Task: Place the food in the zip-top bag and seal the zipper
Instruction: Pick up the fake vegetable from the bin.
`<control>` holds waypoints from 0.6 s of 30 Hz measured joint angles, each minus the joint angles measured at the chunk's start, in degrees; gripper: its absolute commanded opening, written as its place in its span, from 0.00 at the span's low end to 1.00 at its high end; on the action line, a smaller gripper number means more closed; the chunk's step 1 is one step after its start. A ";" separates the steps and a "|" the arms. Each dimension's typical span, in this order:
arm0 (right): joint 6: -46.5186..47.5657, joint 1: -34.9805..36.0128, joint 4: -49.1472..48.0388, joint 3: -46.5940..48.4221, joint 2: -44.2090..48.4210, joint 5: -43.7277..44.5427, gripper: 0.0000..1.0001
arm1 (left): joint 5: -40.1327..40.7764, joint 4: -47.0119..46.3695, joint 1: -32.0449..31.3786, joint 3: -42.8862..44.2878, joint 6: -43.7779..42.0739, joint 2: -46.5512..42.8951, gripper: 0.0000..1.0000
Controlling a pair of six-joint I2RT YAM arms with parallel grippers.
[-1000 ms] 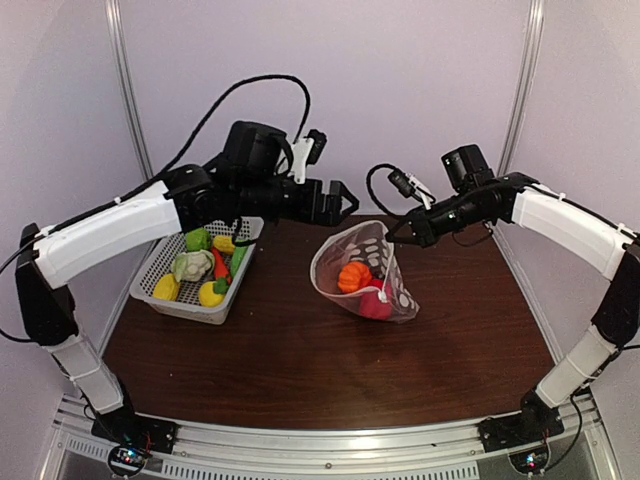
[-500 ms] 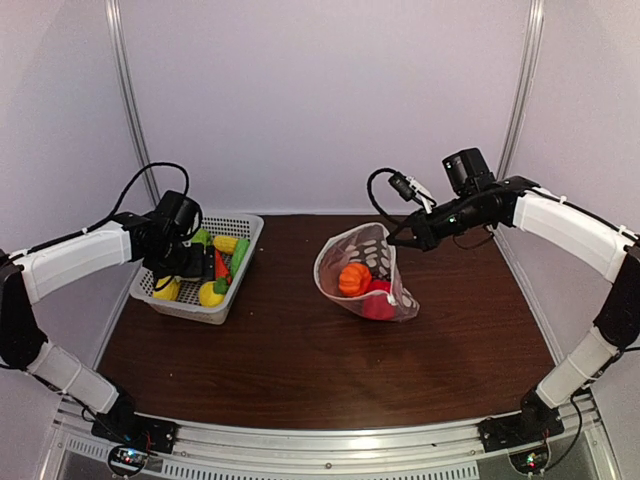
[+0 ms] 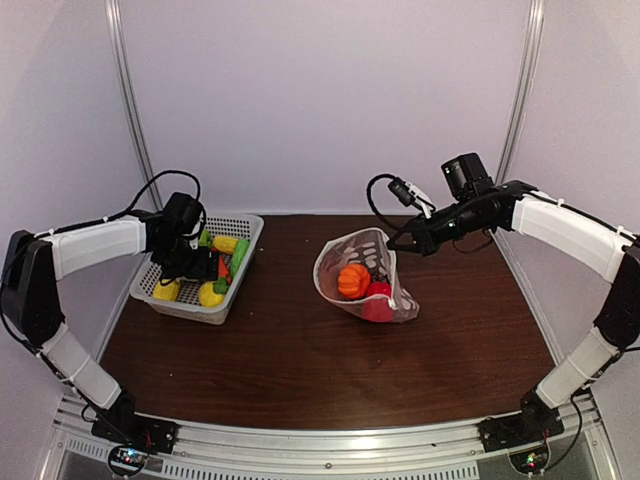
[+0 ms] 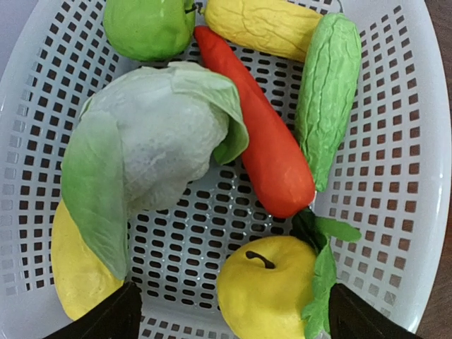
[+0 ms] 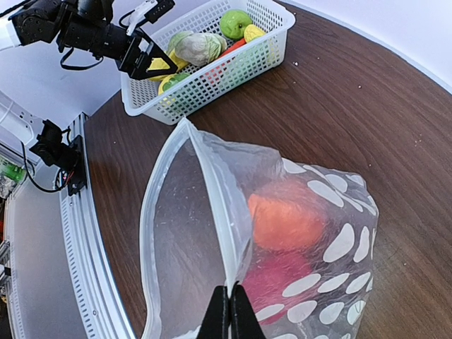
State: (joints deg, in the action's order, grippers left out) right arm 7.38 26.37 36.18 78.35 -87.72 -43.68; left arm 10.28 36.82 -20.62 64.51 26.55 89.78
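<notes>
Worktop point(image 3: 300, 370): dark wood, carries everything you care about.

Basket point(image 3: 185, 303): white mesh, far left of the worktop. Zip-top bag point(image 3: 400, 298): clear with white dots, right of centre and well apart from the basket. Its bottom rests on the worktop and its mouth is held up and gaping toward the basket side.

Food, in two groups:
- In the basket, from the left wrist view: pale green cabbage point(image 4: 148, 148), the biggest piece, at left.
- An orange-red carrot point(image 4: 261, 141) lies diagonally, touching the cabbage leaf.
- A green gourd point(image 4: 328, 92) sits just beside the carrot on its right.
- A yellow corn cob point(image 4: 261, 25) and a green apple point(image 4: 148, 25) are at the top edge.
- A yellow apple point(image 4: 265, 289) is at the bottom, and a yellow piece point(image 4: 78, 275) is partly under the cabbage. I can't tell what that one is.
- In the bag: an orange pumpkin point(image 3: 352, 278) with a red piece point(image 3: 377, 300) below it and touching it. The red one is blurred through the plastic.

Left tool point(image 4: 232, 311): fingers spread wide over the basket, above the yellow apple and the cabbage, gripping nothing.

Right tool point(image 5: 229, 311): fingers pressed together, pinching the bag's mouth edge and holding it off the worktop.

Zipper point(image 5: 215, 205): thin strip along the mouth, unsealed. It runs from the raised corner down into your right tool's pinch.
</notes>
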 measured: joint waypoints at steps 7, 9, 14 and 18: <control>0.00 0.00 -0.02 0.00 0.02 -0.02 0.00 | 4.44 0.79 1.03 7.26 -1.79 4.81 0.88; 0.00 0.00 -0.02 0.00 0.09 -0.02 0.00 | 6.82 1.03 1.51 11.02 -3.76 7.78 0.77; 0.00 0.00 -0.04 -0.42 0.76 0.02 0.00 | 7.78 2.47 2.43 16.46 -13.90 12.90 0.80; 0.00 0.00 -0.11 -0.63 1.14 0.02 0.00 | 9.94 4.61 2.45 17.66 -22.69 14.40 0.81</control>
State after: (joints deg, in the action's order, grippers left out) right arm 7.38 26.37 36.07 77.71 -86.59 -43.66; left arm 20.23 41.43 -18.17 82.17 3.86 104.18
